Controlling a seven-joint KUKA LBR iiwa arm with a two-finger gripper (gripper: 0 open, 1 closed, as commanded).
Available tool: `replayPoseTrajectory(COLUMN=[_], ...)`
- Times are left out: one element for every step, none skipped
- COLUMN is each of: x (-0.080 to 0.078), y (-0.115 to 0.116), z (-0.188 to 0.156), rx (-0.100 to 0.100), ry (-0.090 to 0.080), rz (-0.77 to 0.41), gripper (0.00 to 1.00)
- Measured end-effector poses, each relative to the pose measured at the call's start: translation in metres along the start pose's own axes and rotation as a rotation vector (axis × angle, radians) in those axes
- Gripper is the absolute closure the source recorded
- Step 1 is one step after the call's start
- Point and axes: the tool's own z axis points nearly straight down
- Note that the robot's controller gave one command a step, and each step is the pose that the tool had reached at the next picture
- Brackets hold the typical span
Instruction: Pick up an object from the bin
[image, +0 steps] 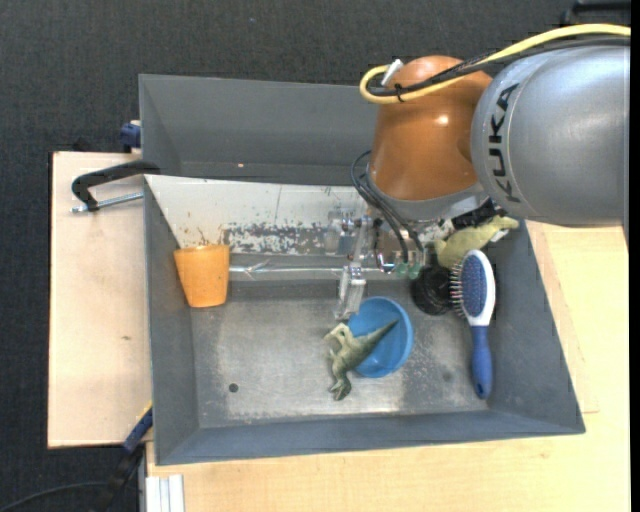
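The hand hangs near the middle of the grey metal bin, at the end of metal parts that come down from under the arm's orange wrist cover. From this view, I cannot tell whether the hand is spread or pressed together, and nothing can be seen pinched in it.

The hand's tip lies just beside the upper left rim of a round blue plastic bowl, which rests on the bin floor a little right of centre. A green plastic toy dinosaur lies across the bowl's left edge, partly inside the bowl and partly on the floor, with its legs toward the bin's near wall and its tail over the bowl. These two things are nearest to the hand, and the dinosaur's upper end is just below the tip.

To the right, a blue-handled hairbrush with a blue bristle pad lies lengthwise along the right wall. A small black round object touches the brush's left side. Above them, a pale yellow soft-looking thing is partly hidden under the arm. An orange plastic cup stands well apart at the bin's left wall.
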Motion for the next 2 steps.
replayPoseTrajectory(x=[0.037,0.029], y=[-0.04,-0.039], z=[0.041,0.116], rx=[0.002,-0.001], ry=[0.006,0.004], rz=[-0.295,-0.972], gripper=[0.0,0.0])
